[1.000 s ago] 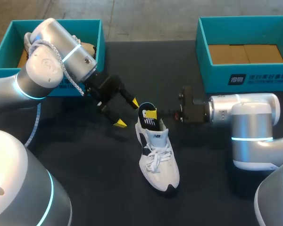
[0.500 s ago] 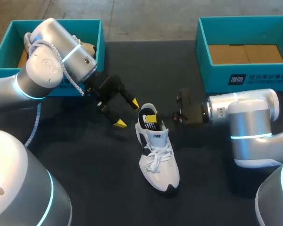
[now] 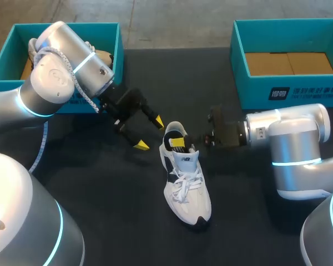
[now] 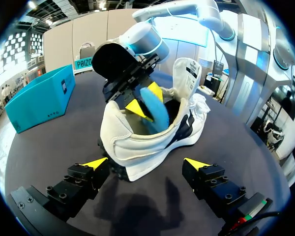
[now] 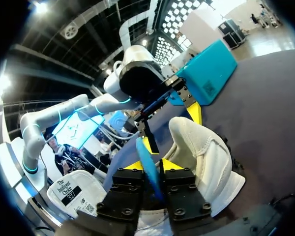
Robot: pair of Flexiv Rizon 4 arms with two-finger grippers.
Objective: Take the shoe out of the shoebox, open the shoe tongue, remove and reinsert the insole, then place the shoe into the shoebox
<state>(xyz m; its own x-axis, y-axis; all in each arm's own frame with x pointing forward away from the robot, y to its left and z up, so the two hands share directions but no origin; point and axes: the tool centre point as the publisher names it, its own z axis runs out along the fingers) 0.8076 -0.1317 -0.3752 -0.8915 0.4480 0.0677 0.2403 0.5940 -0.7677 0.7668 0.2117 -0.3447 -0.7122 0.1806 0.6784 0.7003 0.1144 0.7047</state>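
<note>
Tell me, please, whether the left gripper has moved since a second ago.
No: the left gripper holds the same spot above the table, open beside the shoe.

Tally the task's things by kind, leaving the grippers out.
Teal shoeboxes: 2
White shoe: 1
Blue insole: 1
Total: 4

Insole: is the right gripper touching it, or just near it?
Touching. The right wrist view shows the insole pinched from two sides between both fingers of the right gripper.
</note>
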